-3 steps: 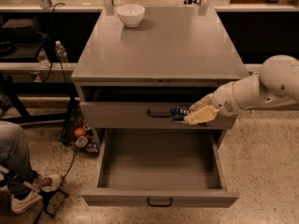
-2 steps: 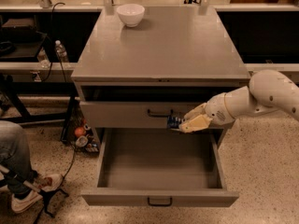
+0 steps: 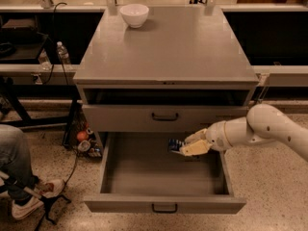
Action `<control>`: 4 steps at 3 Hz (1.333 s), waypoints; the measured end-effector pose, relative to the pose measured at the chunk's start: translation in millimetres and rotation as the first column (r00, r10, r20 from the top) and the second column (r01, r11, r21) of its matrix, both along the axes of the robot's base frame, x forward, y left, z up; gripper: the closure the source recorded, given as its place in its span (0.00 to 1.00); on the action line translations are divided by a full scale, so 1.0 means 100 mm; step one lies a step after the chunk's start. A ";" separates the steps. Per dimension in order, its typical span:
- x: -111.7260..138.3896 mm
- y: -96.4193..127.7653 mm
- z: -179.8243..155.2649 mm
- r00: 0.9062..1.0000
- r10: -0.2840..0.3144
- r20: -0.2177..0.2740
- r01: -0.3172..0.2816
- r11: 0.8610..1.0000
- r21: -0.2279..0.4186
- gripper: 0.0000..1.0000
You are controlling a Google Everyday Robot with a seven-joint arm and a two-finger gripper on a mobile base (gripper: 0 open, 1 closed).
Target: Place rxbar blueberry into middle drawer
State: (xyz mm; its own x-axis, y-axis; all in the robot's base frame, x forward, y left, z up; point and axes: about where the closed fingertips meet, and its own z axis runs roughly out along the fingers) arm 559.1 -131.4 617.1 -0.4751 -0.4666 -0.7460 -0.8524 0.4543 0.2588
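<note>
Note: the tool [image 3: 183, 147] has dropped from the upper drawer [image 3: 163, 117] front to over the open middle drawer [image 3: 144, 174]; it remains clamped on the bar [image 3: 174, 144], held above the drawer's rear right; judge release to be next.

One bar [image 3: 175, 145], bowl [image 3: 134, 14], gripper [image 3: 186, 147] over one open drawer [image 3: 163, 205].

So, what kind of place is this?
Probably a robot test lab: speckled floor, workbenches behind, a grey cabinet. The claw holds the rxbar blueberry over the open middle drawer.
</note>
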 end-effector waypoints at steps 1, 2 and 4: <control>-0.14 0.01 -0.61 0.996 -0.030 -0.087 0.034 0.999 0.036 1.00; -0.14 0.01 -0.61 0.996 -0.030 -0.087 0.033 0.999 0.036 1.00; 0.08 0.04 -1.01 0.993 -0.098 -0.059 0.099 0.995 0.012 1.00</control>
